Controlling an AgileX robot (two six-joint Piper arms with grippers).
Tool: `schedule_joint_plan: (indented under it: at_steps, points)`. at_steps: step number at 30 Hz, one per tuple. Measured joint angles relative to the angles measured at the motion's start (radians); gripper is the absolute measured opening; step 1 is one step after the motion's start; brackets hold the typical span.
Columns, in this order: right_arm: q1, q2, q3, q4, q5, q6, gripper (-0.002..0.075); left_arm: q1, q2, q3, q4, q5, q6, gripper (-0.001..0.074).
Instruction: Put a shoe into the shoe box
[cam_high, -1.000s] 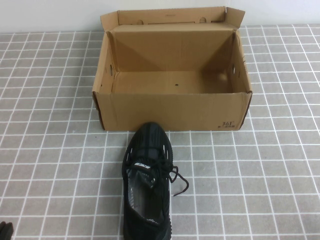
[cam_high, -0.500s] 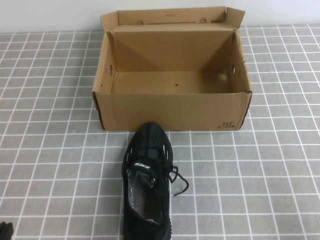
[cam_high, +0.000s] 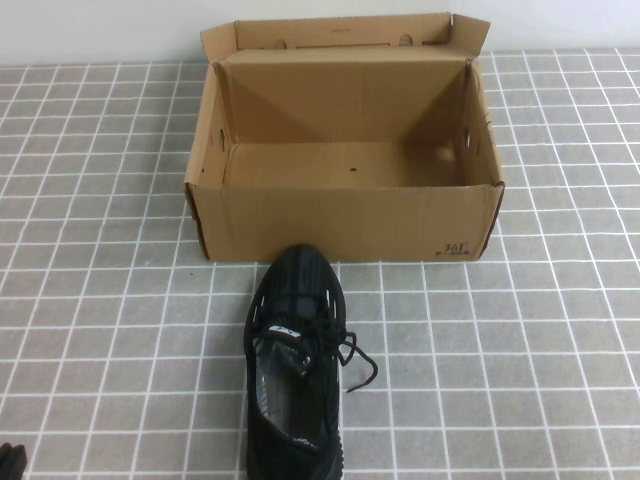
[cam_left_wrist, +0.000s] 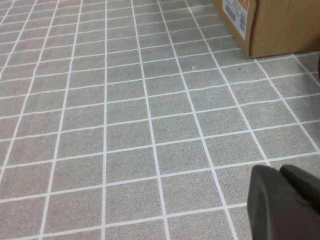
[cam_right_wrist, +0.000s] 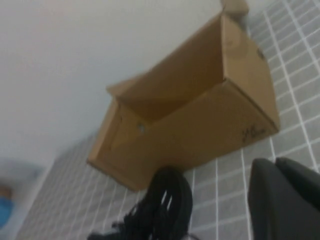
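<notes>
Directly in front of the shoe box, toe nearly touching its front wall, the shoe lies with its long axis pointing into the open box. The left gripper sits low beside the heel end, well to the shoe's left; its fingers are shut on nothing. The right gripper is raised, viewing shoe and box from the shoe's right; its fingers are likewise shut on nothing. Neither arm is clearly nearer.

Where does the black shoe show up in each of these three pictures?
High view: the shoe lies at bottom centre, toe toward the cardboard box.
Left wrist view: only a dark sliver at the edge beside the box, perhaps the shoe.
Right wrist view: bottom centre, before the box.
Shared landmark: the box.
</notes>
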Motion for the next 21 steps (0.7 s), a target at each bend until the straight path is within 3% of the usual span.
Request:
schedule_joint_plan:
  at_steps: [10,17,21]
  points:
    - [0.000,0.542,-0.424,-0.290,0.494,-0.078,-0.0016,0.000,0.000,0.000,0.000,0.000,0.000,-0.0001]
    - [0.000,0.851,-0.613,-0.280,0.602,-0.255,-0.0016,0.000,0.000,0.000,0.000,0.000,0.000,-0.0001]
    - [0.061,0.967,-0.681,-0.274,0.589,-0.281,-0.0016,0.000,0.000,0.000,0.000,0.000,0.000,-0.0001]
